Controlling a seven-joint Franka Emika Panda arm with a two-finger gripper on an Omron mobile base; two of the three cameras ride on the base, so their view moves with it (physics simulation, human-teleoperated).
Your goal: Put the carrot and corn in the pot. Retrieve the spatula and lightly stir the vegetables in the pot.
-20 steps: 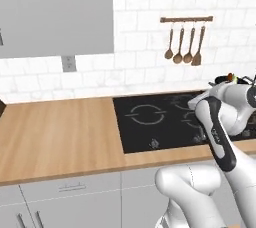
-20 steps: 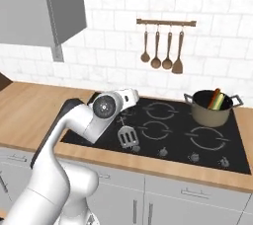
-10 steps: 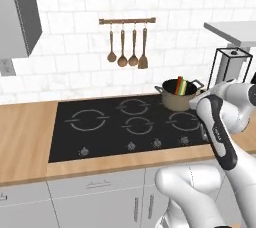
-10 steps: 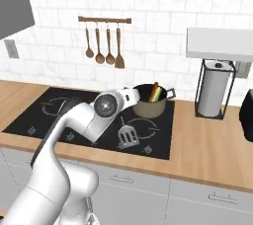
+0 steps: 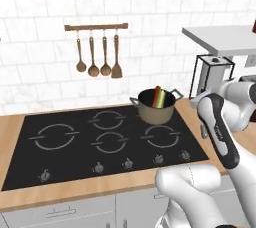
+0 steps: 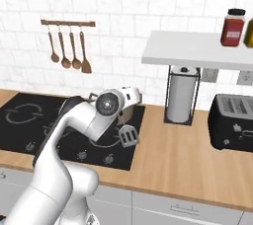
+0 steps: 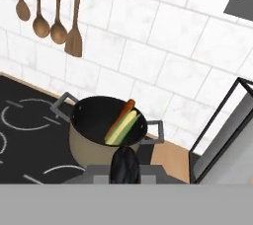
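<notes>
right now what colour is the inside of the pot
Dark, near black, inside the pot; its outer wall is tan-bronze. The hand view shows it best.

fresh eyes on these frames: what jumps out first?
The tan pot on the cooktop's back right burner, with the orange carrot and yellow-green corn leaning together inside it. Next, the end effector shut on the slotted metal spatula, held over the cooktop's right edge just short of the pot. Behind, wooden spoons and a wooden spatula hang from a wall rail.
</notes>
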